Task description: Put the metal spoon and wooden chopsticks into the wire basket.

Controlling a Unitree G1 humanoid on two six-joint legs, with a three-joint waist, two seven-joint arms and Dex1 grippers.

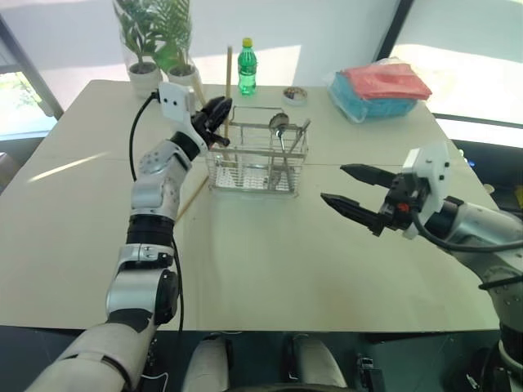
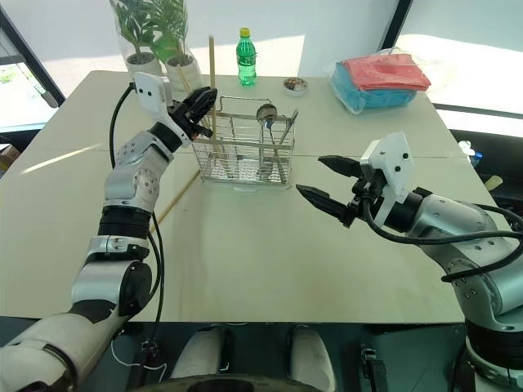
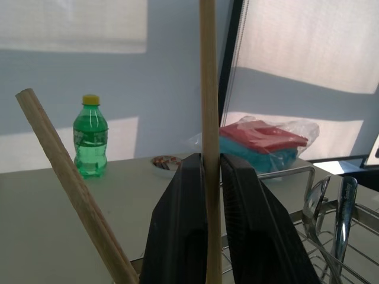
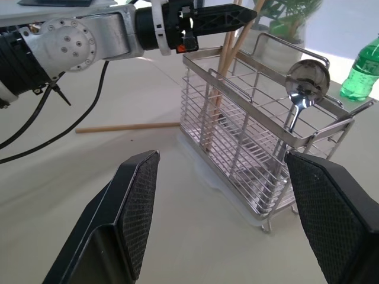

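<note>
My left end effector (image 2: 200, 104) pinches a wooden chopstick (image 3: 207, 118) upright over the wire basket (image 2: 245, 147); I'd release straight down. Right end effector (image 2: 327, 184) gapes empty at four o'clock.

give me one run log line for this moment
left gripper: around upright chopstick over wire basket | metal spoon: in basket | right gripper: open, empty

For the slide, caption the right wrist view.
Left hand lowering a wooden chopstick into the wire basket, metal spoon already inside.
</note>
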